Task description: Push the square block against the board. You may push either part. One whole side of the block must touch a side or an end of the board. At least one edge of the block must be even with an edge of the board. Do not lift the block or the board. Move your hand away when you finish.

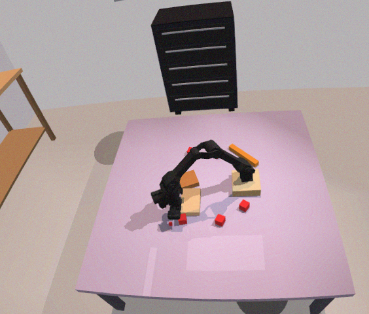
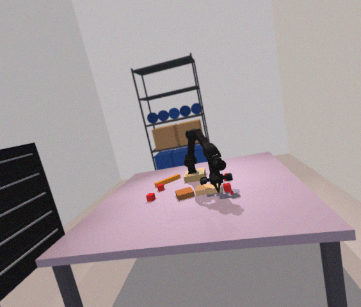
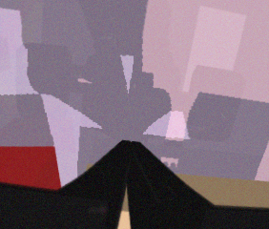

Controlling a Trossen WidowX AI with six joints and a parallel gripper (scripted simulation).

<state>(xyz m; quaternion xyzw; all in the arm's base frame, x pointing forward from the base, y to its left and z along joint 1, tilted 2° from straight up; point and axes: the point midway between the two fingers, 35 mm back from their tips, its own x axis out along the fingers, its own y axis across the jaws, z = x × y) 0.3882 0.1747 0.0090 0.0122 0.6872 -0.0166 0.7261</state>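
The orange-brown square block (image 1: 190,178) (image 2: 184,194) lies flat near one end of the light tan board (image 1: 192,201) (image 2: 203,189). The block is turned slightly against the board, with a narrow wedge-shaped gap between them. The arm hides the left part of both in the top view. My gripper (image 2: 218,192) (image 3: 129,150) is shut and empty. Its tips are low beside the board's outer long side, near the end away from the block. Whether they touch the board cannot be told. A strip of the board shows behind the fingers in the wrist view.
A red cube (image 1: 182,219) (image 2: 226,187) and a tiny red cube (image 1: 170,224) (image 2: 232,192) sit by the board's far end from the block. Two more red cubes stand nearer the arm's base plate (image 1: 245,193). An orange bar (image 1: 243,155) (image 2: 167,180) lies behind that plate.
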